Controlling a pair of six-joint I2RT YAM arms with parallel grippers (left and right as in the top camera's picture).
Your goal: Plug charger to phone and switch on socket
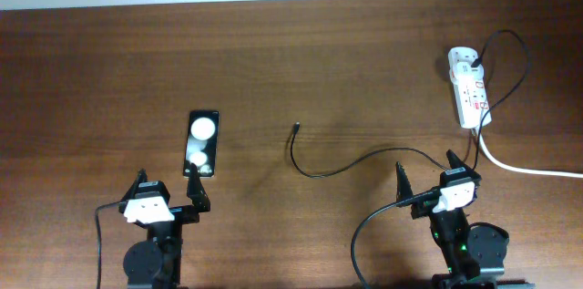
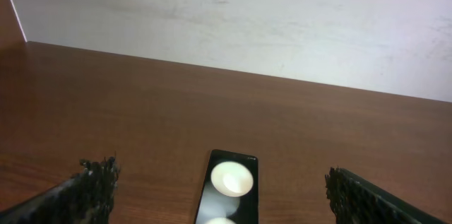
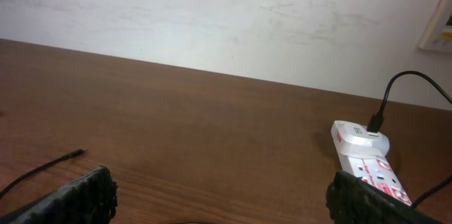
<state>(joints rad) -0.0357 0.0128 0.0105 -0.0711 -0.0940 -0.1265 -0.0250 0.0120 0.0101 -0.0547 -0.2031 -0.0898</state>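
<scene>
The black phone (image 1: 202, 144) lies flat left of centre, two white round blobs on its face; it also shows in the left wrist view (image 2: 227, 194). My left gripper (image 1: 167, 187) is open and empty, just in front of the phone's near end. The charger cable (image 1: 321, 172) curves across the table, its plug tip (image 1: 297, 127) lying free mid-table; the tip shows in the right wrist view (image 3: 74, 154). The cable's other end is plugged into the white socket strip (image 1: 469, 88), also in the right wrist view (image 3: 367, 160). My right gripper (image 1: 426, 172) is open and empty, near the cable.
The socket's thick white cord (image 1: 528, 169) runs off the right edge. The brown wooden table (image 1: 301, 61) ends at a white wall at the back. A thin black lead (image 1: 100, 234) trails by the left arm's base.
</scene>
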